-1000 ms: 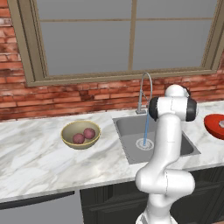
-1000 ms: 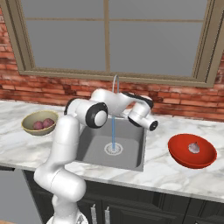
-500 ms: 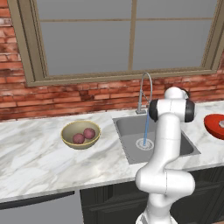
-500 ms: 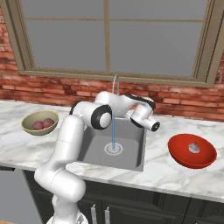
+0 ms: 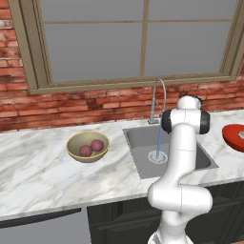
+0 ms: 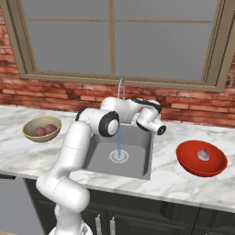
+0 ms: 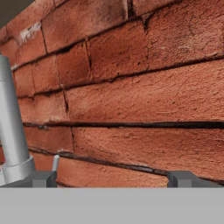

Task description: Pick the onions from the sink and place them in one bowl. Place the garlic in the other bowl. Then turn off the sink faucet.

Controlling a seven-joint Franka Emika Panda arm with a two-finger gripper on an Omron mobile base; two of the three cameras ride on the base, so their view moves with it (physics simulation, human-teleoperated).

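Beside faucet base, gripper spread wide, facing brick wall; water running.

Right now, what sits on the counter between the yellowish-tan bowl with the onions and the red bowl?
The sink, with water running from the faucet into its drain; the arm reaches over it. Right base view shows this.

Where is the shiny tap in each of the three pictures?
Left base view: the tap stands at the middle, behind the sink, just left of the arm.
Right base view: its arch peeks up above the arm, top middle.
Hand view: its grey stem runs up the left edge.
Shared landmark: the red brick wall behind it.
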